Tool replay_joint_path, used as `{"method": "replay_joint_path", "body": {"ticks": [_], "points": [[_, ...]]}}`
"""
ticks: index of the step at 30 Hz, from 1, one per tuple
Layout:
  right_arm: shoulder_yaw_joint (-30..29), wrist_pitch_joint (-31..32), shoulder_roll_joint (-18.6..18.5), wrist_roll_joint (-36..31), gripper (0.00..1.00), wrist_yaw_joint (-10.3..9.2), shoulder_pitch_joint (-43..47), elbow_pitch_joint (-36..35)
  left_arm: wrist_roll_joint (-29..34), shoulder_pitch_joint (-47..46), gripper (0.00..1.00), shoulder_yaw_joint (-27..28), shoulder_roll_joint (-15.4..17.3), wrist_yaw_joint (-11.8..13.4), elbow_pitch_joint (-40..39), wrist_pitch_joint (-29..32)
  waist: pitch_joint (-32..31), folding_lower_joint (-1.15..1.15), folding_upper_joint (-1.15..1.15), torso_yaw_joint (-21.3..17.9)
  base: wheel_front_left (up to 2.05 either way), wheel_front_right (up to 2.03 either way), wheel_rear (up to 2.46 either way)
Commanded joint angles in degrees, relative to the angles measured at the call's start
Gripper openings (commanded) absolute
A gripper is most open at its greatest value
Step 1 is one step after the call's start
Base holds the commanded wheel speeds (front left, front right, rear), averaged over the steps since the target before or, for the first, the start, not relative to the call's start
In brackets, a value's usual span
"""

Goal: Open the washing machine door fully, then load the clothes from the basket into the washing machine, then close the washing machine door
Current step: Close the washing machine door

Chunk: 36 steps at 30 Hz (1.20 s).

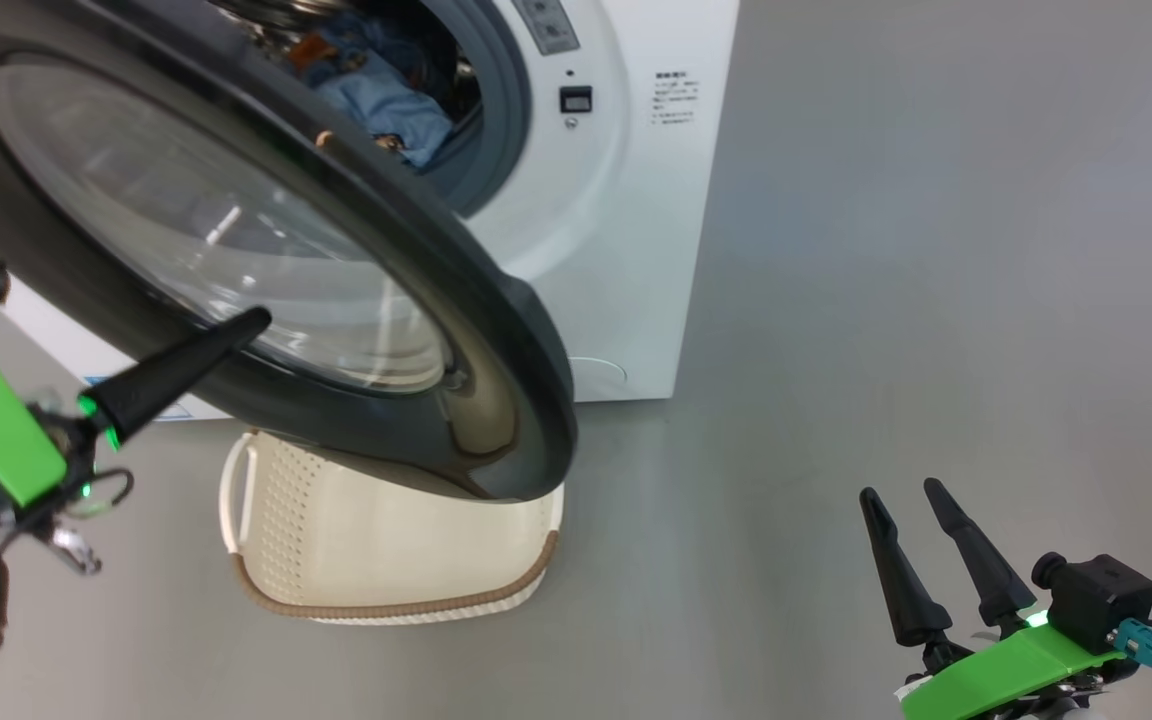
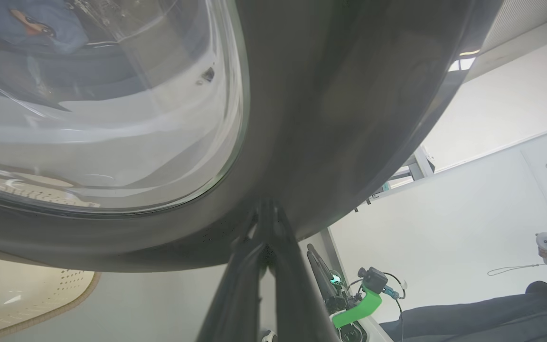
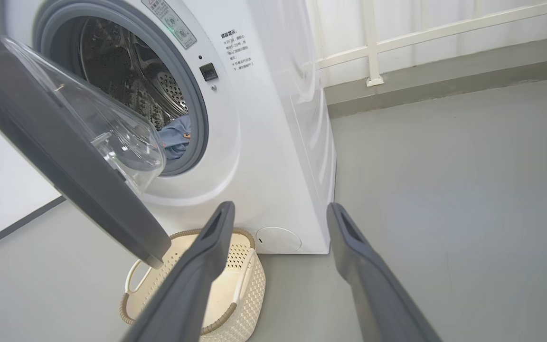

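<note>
Washing machine (image 3: 273,156): stood on floor (image 1: 936,300).
Washing machine door (image 1: 496,330): hung part-open, glass bowl pointing at drum (image 3: 126,61), free edge above basket.
Basket (image 1: 386,540): sat on floor beneath.
Clothes (image 1: 386,100): lay inside drum.
Left gripper (image 2: 266,211): jaws closed against door rim.
Right gripper (image 1: 901,492): jaws apart, empty.

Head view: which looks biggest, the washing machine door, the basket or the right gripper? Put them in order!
1. Washing machine door: biggest, though it's nearest the camera.
2. Basket: partly hidden by the door.
3. Right gripper: smallest.
</note>
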Motion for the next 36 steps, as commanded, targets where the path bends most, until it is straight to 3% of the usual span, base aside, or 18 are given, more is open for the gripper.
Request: {"method": "replay_joint_path", "body": {"ticks": [1,3,5,7,14,22,36], "points": [[1.3,-0.3,-0.9,-0.6,1.0,0.09,0.3,-1.2,0.0,0.3,0.24,2.9,3.2,-0.4,-1.8,-1.0,-1.0,0.0,0.0,1.0,0.0,0.0,0.0],[1.3,-0.3,-1.2,-0.4,1.0,0.09,0.6,-1.1,-0.1,2.2,0.42,3.2,3.5,-0.4,-1.9,-2.1,-1.4,0.0,0.0,1.5,0.0,0.0,0.0],[1.4,-0.3,-1.4,-0.3,1.0,0.09,0.9,-1.0,-0.1,4.1,0.76,3.5,3.7,-0.4,-1.9,-3.3,-1.8,0.0,0.0,1.9,0.0,0.0,0.0],[1.5,-0.3,-1.5,-0.2,1.0,0.09,1.2,-1.0,0.2,6.1,1.0,3.6,4.1,-0.4,-2.1,-4.6,-2.2,0.0,0.0,2.2,0.0,0.0,0.0],[1.7,-0.3,-1.9,0.0,1.0,0.09,1.9,-0.8,2.1,12.9,1.0,3.3,5.2,-0.4,-2.2,-11.4,-3.1,0.0,0.0,2.6,0.0,0.0,0.0],[1.3,-0.3,-2.3,0.3,1.0,0.09,2.5,-0.7,4.1,19.8,1.0,0.1,6.0,-0.4,-1.7,-23.7,-3.5,0.0,0.0,2.1,0.0,0.0,0.0],[0.0,-0.3,-2.5,0.3,1.0,0.09,3.2,-0.8,6.8,26.6,1.0,-8.6,8.2,-0.4,0.8,-45.1,-3.6,0.0,0.0,-0.9,0.0,0.0,0.0]]}}
